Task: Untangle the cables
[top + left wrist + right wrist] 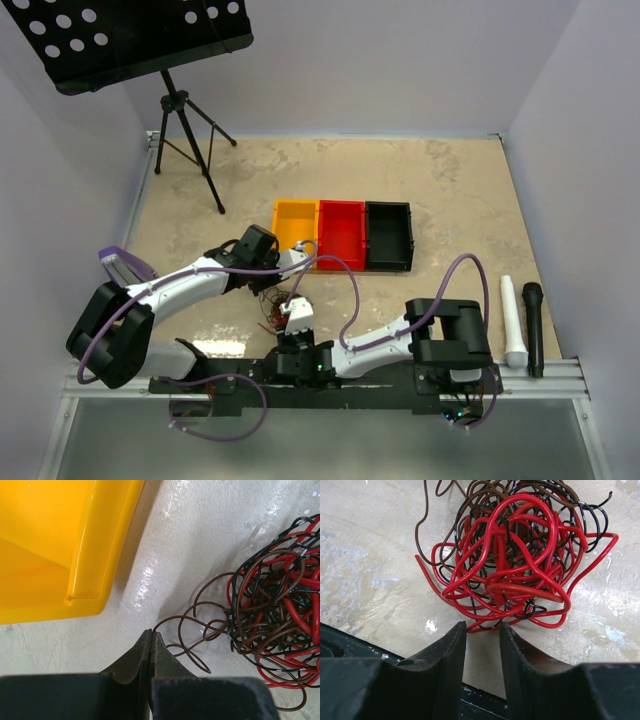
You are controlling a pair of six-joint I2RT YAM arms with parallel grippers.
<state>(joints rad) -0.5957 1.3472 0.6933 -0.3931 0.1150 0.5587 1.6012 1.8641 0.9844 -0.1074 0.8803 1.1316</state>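
The cables lie as one tangle of red, black and brown wires on the table between the two arms. In the left wrist view the tangle is at the right, and a loose brown cable curls out of it to my left gripper. That gripper is shut, with the brown cable's end pinched at its tips. In the right wrist view the tangle fills the top. My right gripper is open, its tips on either side of the lowest red loops. From above, the left gripper is just beyond the tangle and the right gripper just beside it.
A yellow bin, a red bin and a black bin stand in a row behind the tangle; the yellow bin is close to my left fingers. A tripod stand is at the back left. White and black cylinders lie at the right.
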